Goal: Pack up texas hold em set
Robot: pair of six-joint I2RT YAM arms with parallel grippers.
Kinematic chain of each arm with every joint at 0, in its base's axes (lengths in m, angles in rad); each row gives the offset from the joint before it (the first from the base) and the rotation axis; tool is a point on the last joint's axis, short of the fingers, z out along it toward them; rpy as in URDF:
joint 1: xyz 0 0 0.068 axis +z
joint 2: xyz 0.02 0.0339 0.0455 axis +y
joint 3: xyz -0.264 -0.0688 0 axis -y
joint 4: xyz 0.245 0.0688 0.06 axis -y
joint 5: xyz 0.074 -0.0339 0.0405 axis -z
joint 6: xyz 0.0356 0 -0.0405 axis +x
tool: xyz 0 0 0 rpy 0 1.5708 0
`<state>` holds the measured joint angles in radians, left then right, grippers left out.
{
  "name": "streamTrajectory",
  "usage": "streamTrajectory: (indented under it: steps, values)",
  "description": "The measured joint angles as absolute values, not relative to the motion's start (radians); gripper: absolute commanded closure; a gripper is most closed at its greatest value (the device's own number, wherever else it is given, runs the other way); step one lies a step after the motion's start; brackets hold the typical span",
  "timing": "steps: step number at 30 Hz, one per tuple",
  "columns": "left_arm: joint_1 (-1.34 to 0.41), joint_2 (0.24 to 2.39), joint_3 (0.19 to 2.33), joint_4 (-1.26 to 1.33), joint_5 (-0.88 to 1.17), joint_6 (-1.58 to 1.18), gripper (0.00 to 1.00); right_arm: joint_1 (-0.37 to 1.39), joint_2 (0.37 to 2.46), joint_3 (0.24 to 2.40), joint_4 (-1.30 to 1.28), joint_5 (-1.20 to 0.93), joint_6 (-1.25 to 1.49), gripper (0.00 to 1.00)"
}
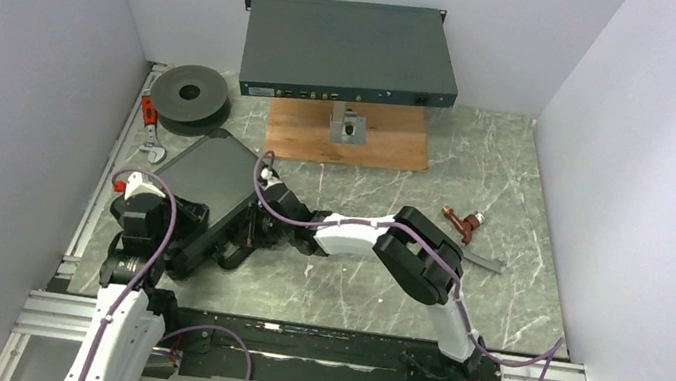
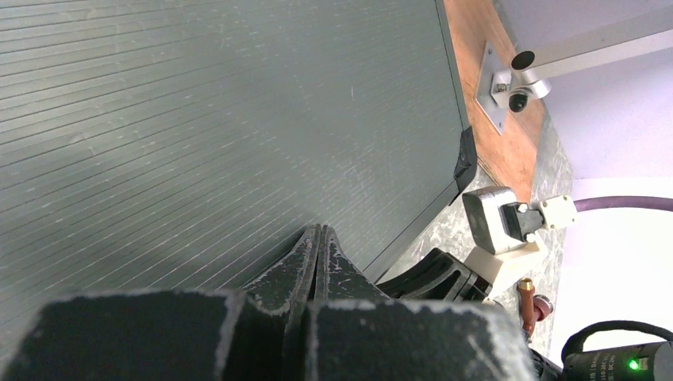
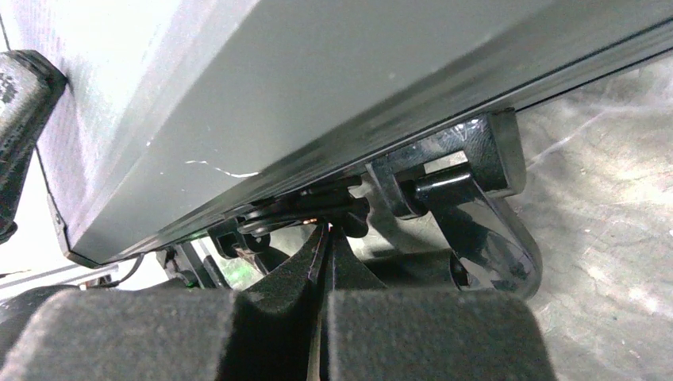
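The black case [image 1: 209,181] lies closed and skewed on the surface [image 1: 378,303], close to its left edge, with its near end between my two arms. My left gripper [image 2: 321,238] is closed on nothing, its tips over the ribbed lid. I cannot tell whether they touch it. My right gripper [image 3: 325,238] is also closed and empty, its tips right at a small latch [image 3: 305,210] under the case's rim.

Only the right wrist view shows that rim from the side, smooth and straight, with the glossy black handle [image 3: 484,234] hanging beside the latch. The top view shows open marbled stone right of the case as far as a copper fitting [image 1: 460,224]. A round black spool [image 1: 189,96] and a wrench [image 1: 150,122] crowd the far-left corner. A flat grey metal box [image 1: 350,51] and a wooden board [image 1: 303,130] sit along the far edge.
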<state>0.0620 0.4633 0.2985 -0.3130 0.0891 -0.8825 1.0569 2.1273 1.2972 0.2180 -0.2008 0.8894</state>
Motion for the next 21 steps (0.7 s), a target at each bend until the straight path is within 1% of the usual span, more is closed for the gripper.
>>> streamTrajectory:
  steps: [10,13,15,17,18,21]
  values:
    - [0.062,0.459,0.302,-0.316,0.094,-0.881,1.00,1.072,2.111,1.281,0.211,-0.152,0.860,1.00]
    - [0.062,0.430,0.308,-0.355,0.101,-0.880,0.93,1.069,2.082,1.244,0.234,-0.115,0.847,1.00]
    - [0.062,0.416,0.322,-0.393,0.102,-0.877,0.85,1.067,2.057,1.219,0.236,-0.097,0.835,1.00]
    - [0.062,0.408,0.344,-0.436,0.105,-0.871,0.80,1.065,2.037,1.200,0.236,-0.084,0.823,1.00]
    - [0.062,0.406,0.360,-0.462,0.106,-0.860,0.78,1.065,2.026,1.191,0.234,-0.081,0.817,1.00]
    - [0.061,0.408,0.415,-0.554,0.101,-0.829,0.76,1.065,1.987,1.155,0.228,-0.076,0.801,0.99]
